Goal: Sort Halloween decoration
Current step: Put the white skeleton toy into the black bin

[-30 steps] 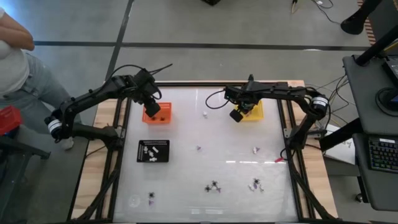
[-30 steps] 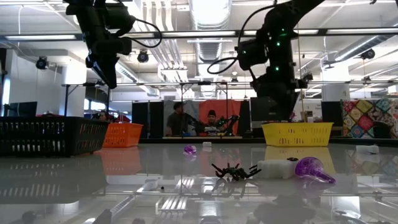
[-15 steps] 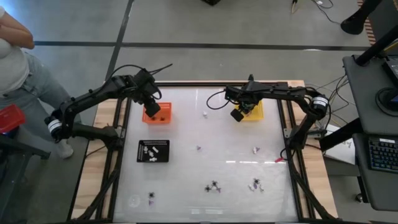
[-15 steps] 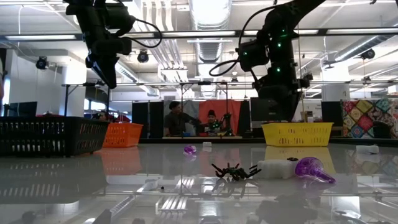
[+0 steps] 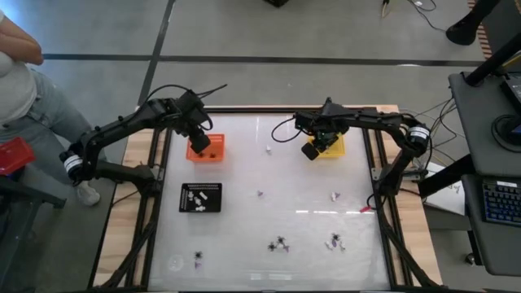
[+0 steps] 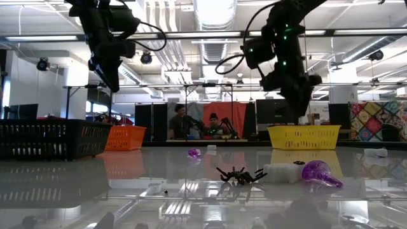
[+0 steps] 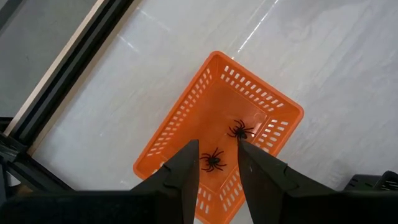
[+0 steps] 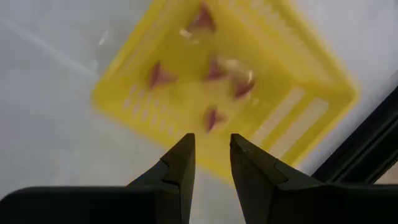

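Observation:
My left gripper (image 7: 217, 149) hangs open over the orange tray (image 7: 186, 112), where two black spiders (image 7: 213, 160) lie on the floor. My right gripper (image 8: 211, 140) is open above the near left edge of the yellow tray (image 8: 124, 81), which holds several purplish trinkets (image 8: 160, 76). In the high view the left gripper (image 5: 201, 144) and right gripper (image 5: 310, 150) sit over their trays near the far edge. Loose on the table are a black spider (image 5: 280, 242), a purplish trinket (image 5: 334, 242) and a white one (image 5: 268, 149).
A black tray (image 5: 186, 207) with white trinkets sits near the table's left side. More small trinkets (image 5: 260, 194) (image 5: 334, 195) (image 5: 198, 257) lie scattered across the middle and near part. People sit in the room beyond the far edge (image 6: 191, 124).
The right gripper has turned a little over the yellow tray. Nothing on the table has shifted.

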